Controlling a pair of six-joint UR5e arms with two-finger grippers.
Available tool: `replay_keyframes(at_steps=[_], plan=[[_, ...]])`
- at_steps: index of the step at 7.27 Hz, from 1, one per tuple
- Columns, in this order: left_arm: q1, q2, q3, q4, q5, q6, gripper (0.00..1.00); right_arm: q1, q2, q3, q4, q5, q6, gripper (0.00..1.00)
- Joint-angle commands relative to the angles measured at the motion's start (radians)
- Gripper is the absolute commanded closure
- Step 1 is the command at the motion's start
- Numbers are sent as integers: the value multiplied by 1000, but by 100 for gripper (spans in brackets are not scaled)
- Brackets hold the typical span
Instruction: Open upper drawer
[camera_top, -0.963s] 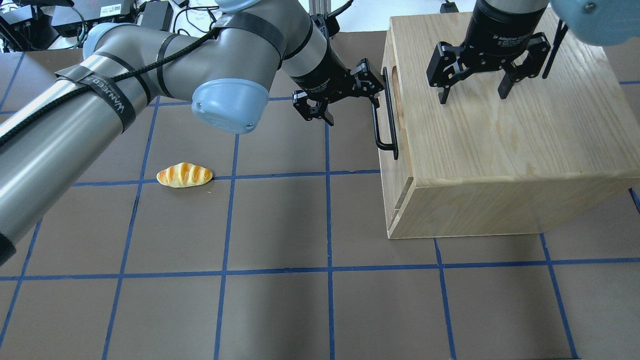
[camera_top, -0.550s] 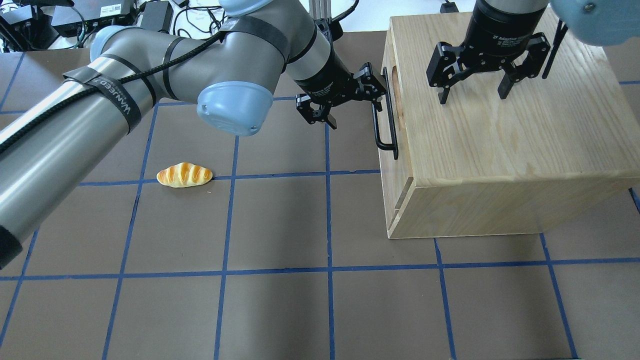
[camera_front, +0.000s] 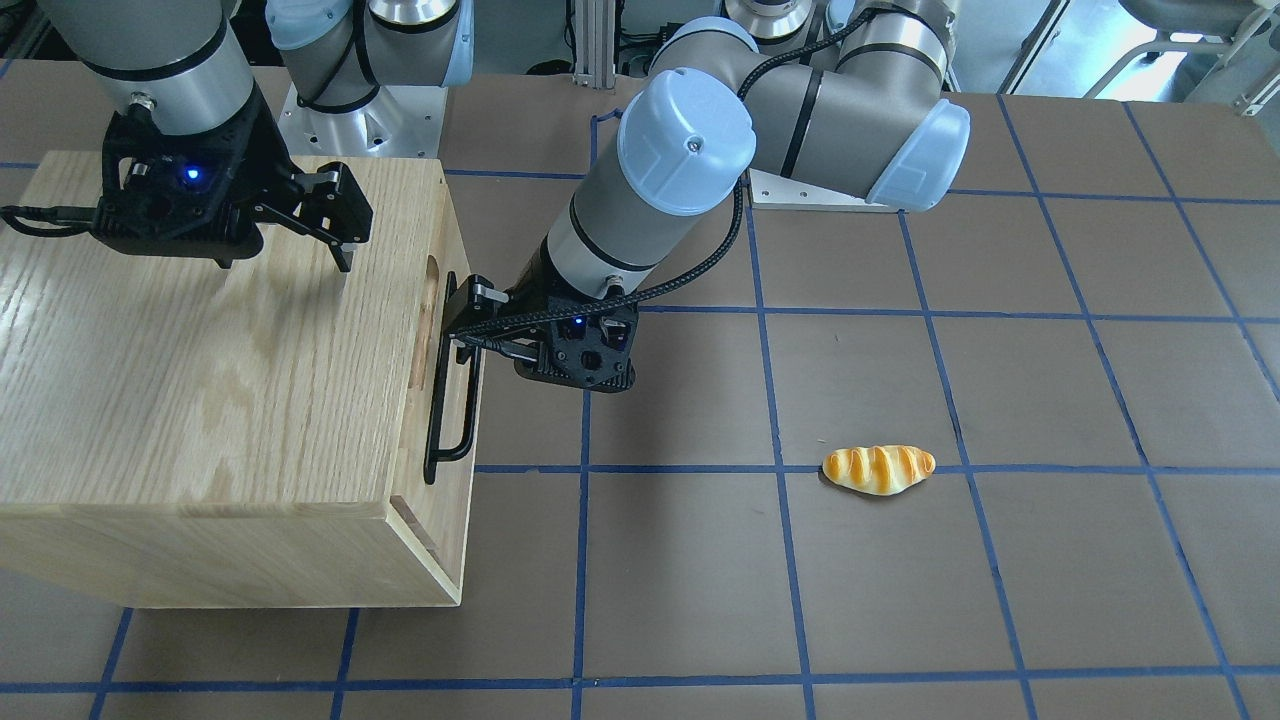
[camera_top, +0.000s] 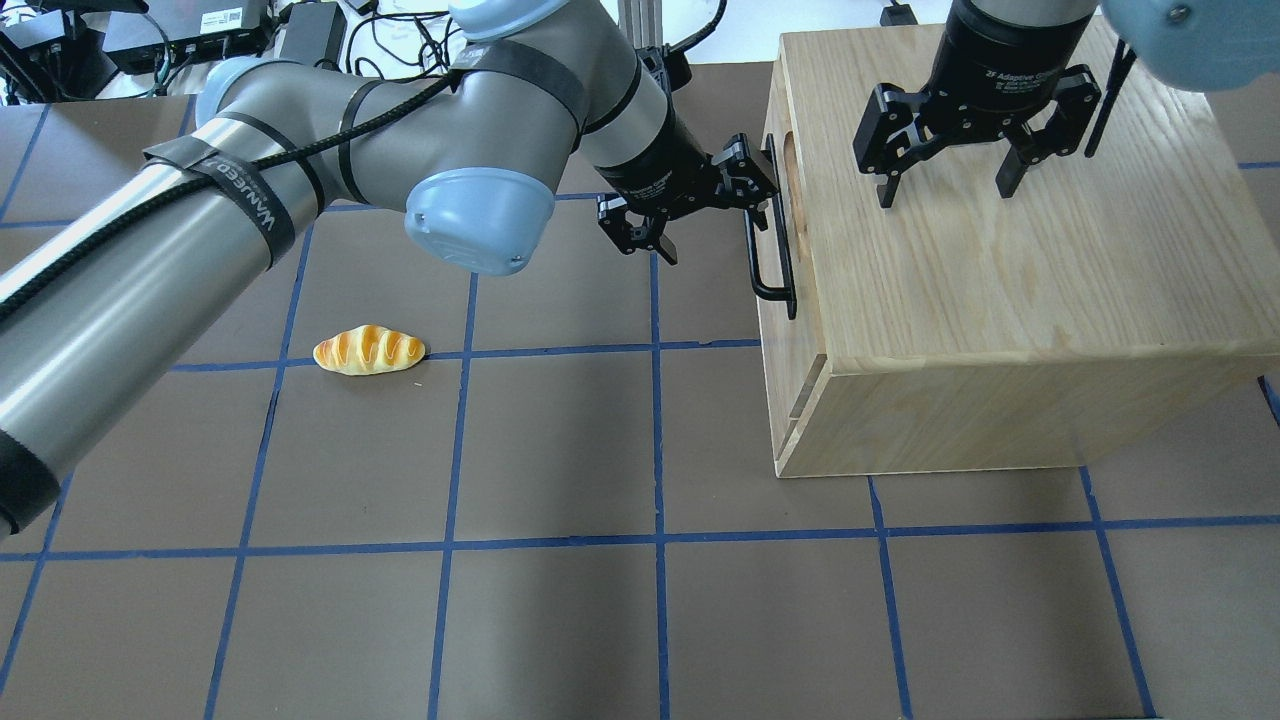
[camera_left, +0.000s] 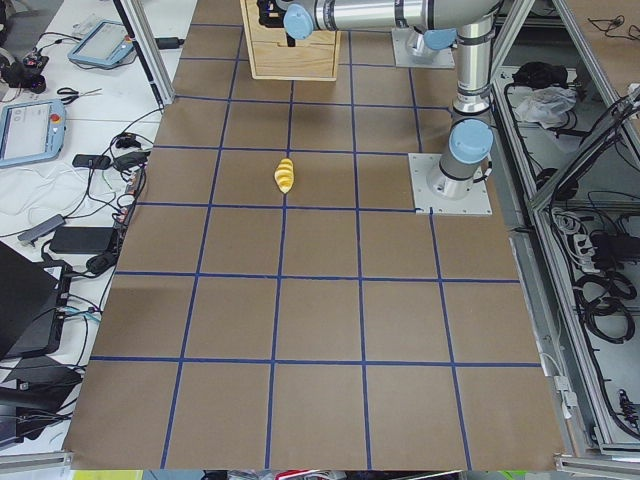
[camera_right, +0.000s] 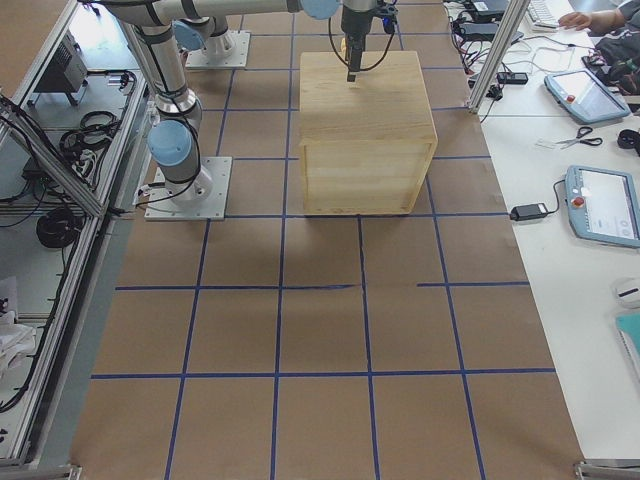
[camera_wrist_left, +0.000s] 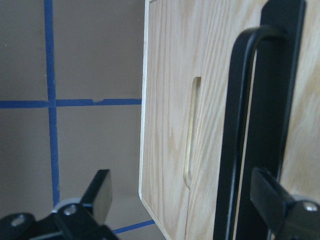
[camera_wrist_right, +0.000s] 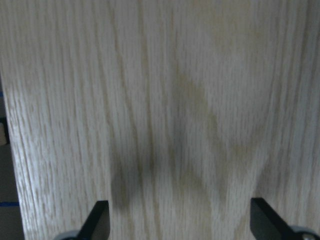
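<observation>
Left gripper (camera_top: 716, 225) edges closer to the black bar handle (camera_top: 783, 250) of the upper drawer (camera_wrist_left: 165, 100), jaws spread (right gripper (camera_top: 945, 195), also open, hovers over the cabinet (camera_top: 1000, 300)).

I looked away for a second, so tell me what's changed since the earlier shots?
The left end effector moved closer to the upper drawer, its open jaws now at the handle. Nothing gripped yet. Drawer shut, right end effector and bread roll unchanged.

Cabinet (camera_top: 1000, 300) stands on counter (camera_top: 560, 620) at right; bread roll (camera_top: 369, 351) lies well apart, before upper drawer (camera_wrist_left: 167, 100) front
</observation>
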Motion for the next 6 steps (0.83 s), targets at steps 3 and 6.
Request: replay_keyframes(at_steps=[3,6], plan=[[-12,-7,-4,20,9,21,0,-1,0,0,0,0,1,0],[-9,-7,-8,17,19,61,0,1,0,0,0,0,-1,0]])
